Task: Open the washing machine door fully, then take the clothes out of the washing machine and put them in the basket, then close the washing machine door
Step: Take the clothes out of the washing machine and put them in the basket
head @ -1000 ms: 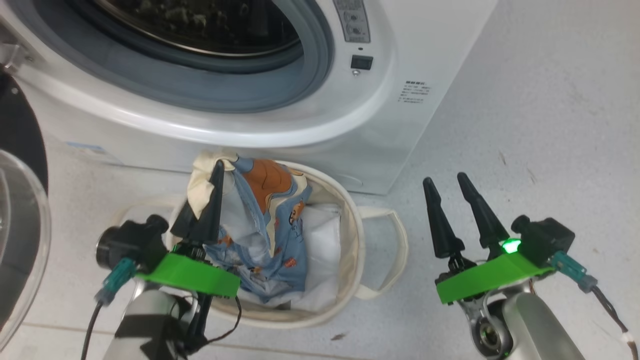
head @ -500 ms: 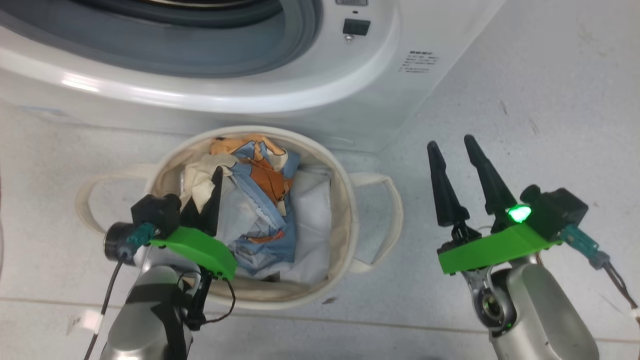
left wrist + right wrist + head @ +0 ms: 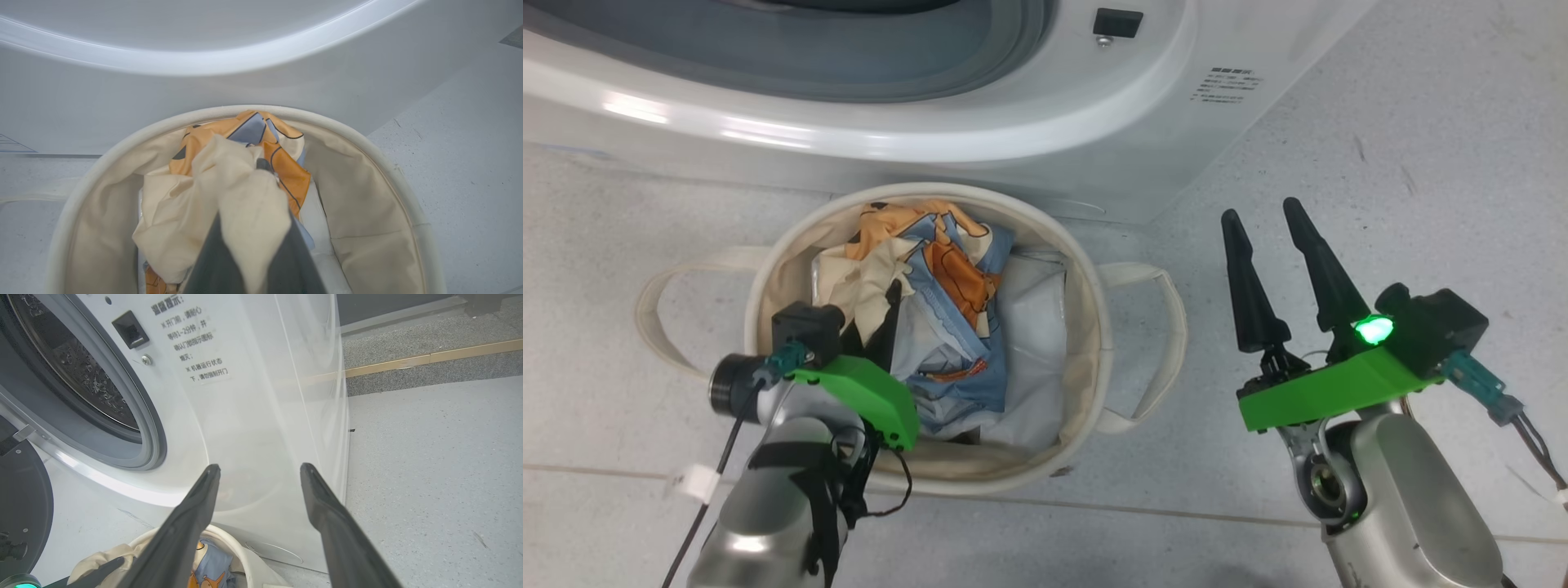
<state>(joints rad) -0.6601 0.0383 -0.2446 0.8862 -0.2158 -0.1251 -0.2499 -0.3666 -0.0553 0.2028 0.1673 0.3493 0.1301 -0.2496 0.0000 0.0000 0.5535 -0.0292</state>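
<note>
the clothes (image 3: 947,269) lay heaped in the basket (image 3: 1096,327), which stood on the floor (image 3: 1421,163) just in front of the washing machine (image 3: 980,155). we had our left gripper (image 3: 889,306) down inside the basket, jaws clenched on a cream fold of the clothes. our right gripper (image 3: 1258,209) hung beside the basket, over the floor, jaws released and spread apart.

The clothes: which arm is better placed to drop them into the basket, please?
Left: the left gripper is shut on the clothes inside the basket; the right gripper hangs open outside it.
</note>
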